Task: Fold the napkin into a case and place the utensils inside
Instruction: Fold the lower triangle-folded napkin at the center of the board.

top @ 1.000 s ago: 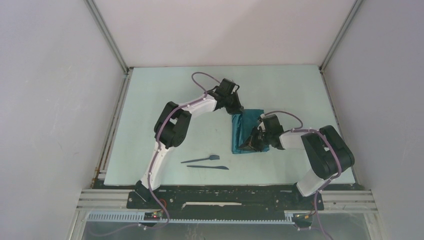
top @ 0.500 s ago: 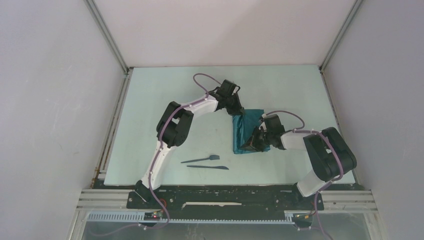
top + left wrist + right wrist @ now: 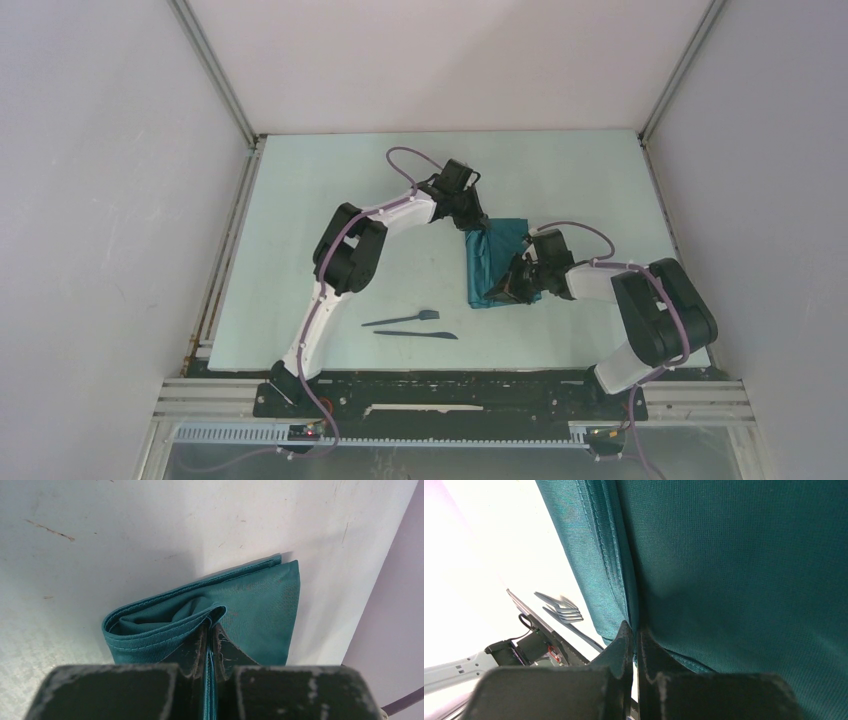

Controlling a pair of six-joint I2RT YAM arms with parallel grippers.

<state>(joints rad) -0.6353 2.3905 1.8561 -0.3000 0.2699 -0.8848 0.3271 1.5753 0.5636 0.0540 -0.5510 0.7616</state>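
The napkin (image 3: 493, 262) is lying on the pale tabletop (image 3: 300, 220) as a folded, layered dark teal rectangle, right of centre, with its long side running from far to near. The left tool (image 3: 478, 229) is reaching in at the napkin's far left corner. In the left wrist view its 2 fingers are sitting almost together, pinching a raised fold of the cloth — a thin line of teal is showing in the narrow gap between them. To the left of that grip the stitched hem layers are gaping slightly open.

The right tool (image 3: 500, 292) is gripping the napkin at its near end. In the right wrist view its fingers are pressing shut on a cloth edge, and the fabric is filling most of that view. How far this end is lifting off the tabletop cannot be told.

The fork (image 3: 402, 319) and the knife (image 3: 416, 334) are lying side by side on the tabletop, to the near left of the napkin and well apart from it — the fork farther back with its head pointing right, the knife nearer the arm bases. Neither tool is touching them.
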